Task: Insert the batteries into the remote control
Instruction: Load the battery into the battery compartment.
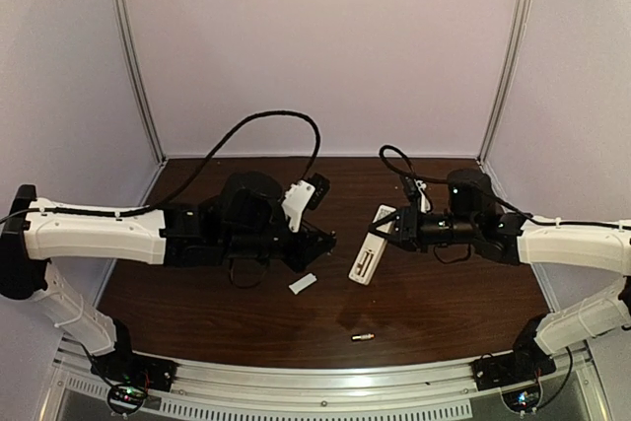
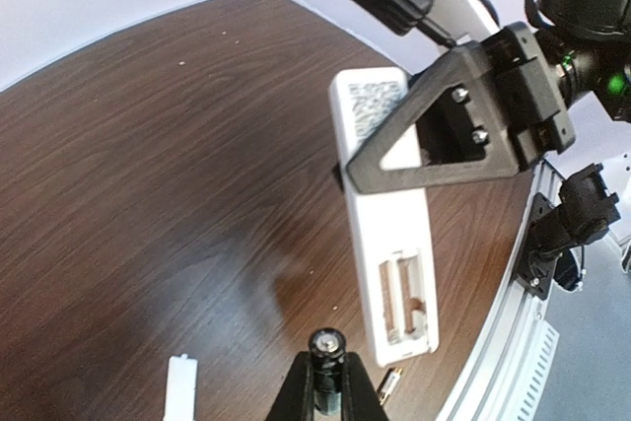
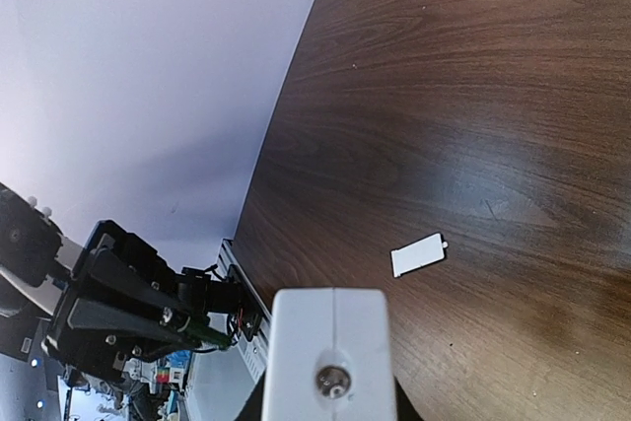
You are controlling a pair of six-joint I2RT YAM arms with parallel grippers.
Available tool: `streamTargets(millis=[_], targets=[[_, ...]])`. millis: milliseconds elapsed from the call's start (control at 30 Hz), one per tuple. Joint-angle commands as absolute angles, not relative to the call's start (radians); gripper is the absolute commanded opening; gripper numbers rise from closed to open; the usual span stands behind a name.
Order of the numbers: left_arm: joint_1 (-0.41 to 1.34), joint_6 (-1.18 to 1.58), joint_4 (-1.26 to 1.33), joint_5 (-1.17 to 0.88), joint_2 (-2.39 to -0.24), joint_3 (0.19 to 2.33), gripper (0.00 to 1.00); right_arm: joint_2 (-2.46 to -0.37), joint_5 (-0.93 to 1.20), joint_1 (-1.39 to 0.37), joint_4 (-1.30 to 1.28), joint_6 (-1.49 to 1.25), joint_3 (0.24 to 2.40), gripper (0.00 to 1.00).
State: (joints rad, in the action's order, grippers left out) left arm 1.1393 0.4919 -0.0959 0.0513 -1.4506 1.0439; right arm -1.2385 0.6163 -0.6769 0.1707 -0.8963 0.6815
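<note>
One battery [image 1: 363, 337] lies loose by the front edge of the table [image 1: 177, 303]. The left gripper [image 2: 326, 379] pinches the other battery [image 2: 326, 345], aimed at the open bay [image 2: 404, 295] of the remote [image 2: 389, 234], which the right gripper [image 1: 392, 232] clamps over mid-table. Poor alignment could jam or drop it, or twist the remote askew.

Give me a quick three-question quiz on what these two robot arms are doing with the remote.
1. True or false: the remote has its cover fitted over the battery slot.
2. What does the left gripper pinch? A) the cover B) a battery C) nothing
3. Fill in: the loose battery lies on the ____.
Key: 1 false, the cover lies apart and the slot is open; 2 B; 3 table.
</note>
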Motion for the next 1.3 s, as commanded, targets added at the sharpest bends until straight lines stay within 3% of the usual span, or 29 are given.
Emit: streamTargets(millis=[0,1267], targets=[[1.169,0.472,0.080,0.060,-1.511,1.085,0.00,-1.253,0.562,-0.704,0.182,-0.928,0.701,0.00],[1.216,0.391,-0.038,0.078,-1.728,1.216,0.00,-1.269,0.546,-0.715,0.153,-0.978,0.700,0.00]])
